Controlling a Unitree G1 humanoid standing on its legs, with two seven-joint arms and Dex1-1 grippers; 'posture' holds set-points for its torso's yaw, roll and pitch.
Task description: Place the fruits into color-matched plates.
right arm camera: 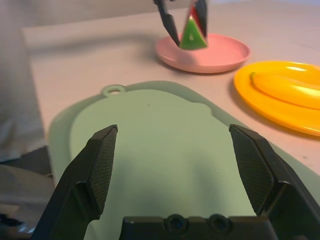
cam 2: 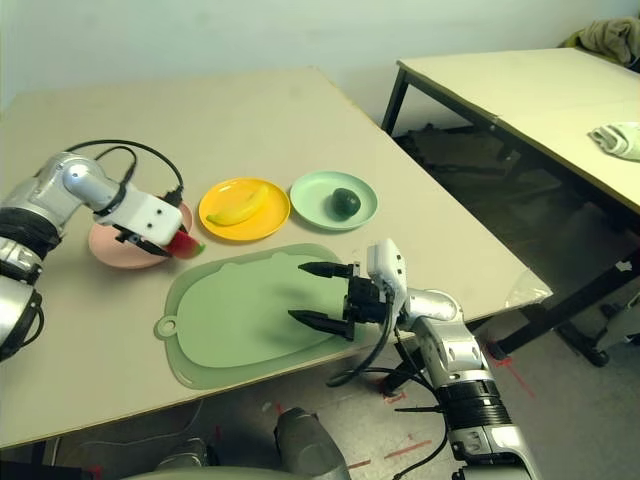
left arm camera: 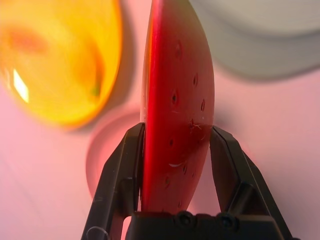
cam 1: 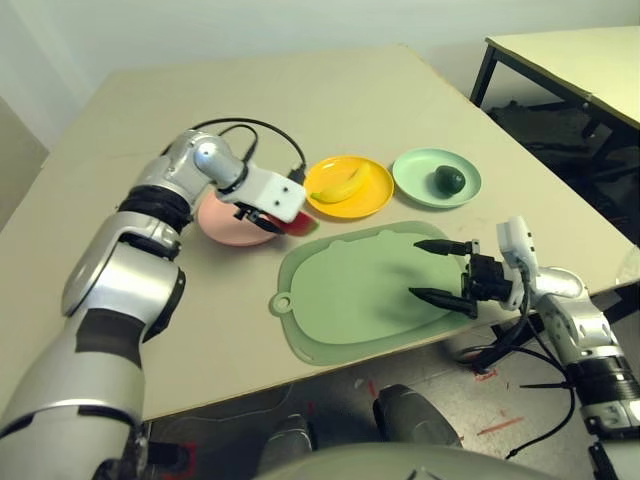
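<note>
Grasping red watermelon wedge [left arm camera: 175, 100] in left gripper [left arm camera: 177, 127]; right gripper [right arm camera: 173, 127] spread.
Counted: three round plates [cam 1: 418, 168], one flat green board [cam 1: 375, 290] by table's [cam 1: 220, 340] near edge.

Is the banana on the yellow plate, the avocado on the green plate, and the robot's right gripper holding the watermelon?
Not quite: the left gripper holds the watermelon, as the left wrist view shows. The banana is on the yellow plate and the avocado on the green plate.
</note>
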